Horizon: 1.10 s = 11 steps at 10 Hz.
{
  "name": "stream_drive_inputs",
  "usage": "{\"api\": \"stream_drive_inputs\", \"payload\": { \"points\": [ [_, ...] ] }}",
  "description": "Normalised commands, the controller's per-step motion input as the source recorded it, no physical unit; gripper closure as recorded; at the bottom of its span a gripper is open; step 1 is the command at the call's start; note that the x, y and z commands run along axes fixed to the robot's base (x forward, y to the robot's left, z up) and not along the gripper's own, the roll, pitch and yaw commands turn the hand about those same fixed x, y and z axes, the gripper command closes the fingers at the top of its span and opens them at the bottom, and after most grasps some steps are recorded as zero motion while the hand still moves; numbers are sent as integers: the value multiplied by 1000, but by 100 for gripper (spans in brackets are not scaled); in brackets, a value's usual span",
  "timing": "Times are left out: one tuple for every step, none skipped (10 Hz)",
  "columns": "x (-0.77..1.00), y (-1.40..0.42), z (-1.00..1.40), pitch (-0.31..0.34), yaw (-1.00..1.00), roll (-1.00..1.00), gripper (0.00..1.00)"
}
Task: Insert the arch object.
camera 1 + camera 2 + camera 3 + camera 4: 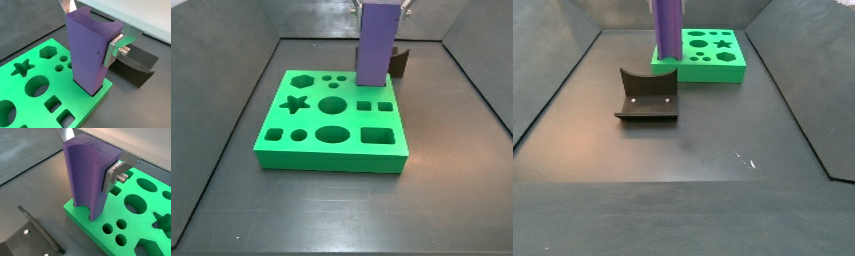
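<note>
Now, pincer (94, 36): clamped on the purple arch (87, 55), keeping it upright.
Arch: foot at the slab (331, 160) corner hole, lined up for insertion.
Fixture (647, 100): beside slab.

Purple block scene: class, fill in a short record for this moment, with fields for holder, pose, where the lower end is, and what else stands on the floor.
held piece: purple block, tall, with a concave groove along one face
holder: gripper, above the slab's corner, shut on the block; one silver finger lies flat on its side
pose: upright
lower end: in an opening at a corner of the green slab; depth cannot be told
nearby: dark fixture on the floor beside the slab, untouched
</note>
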Motion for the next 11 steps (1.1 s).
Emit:
{"api": "stream_drive_inputs", "payload": {
  "points": [
    [-60, 26, -474, -183, 189, -83, 100],
    [-31, 0, -549, -213, 120, -39, 100],
    [0, -74, -460, -171, 123, 0, 100],
    [0, 0, -343, -143, 91, 0, 100],
    [-20, 0, -260, -106, 57, 0, 100],
    [0, 0, -240, -87, 54, 0, 100],
    [0, 0, -211, -71, 49, 0, 100],
    [0, 0, -194, -60, 43, 0, 100],
    [-11, 0, -237, -74, 29, 0, 100],
    [0, 0, -197, -39, 0, 0, 100],
    [0, 0, 0, 0, 0, 0, 100]
  ]
}}
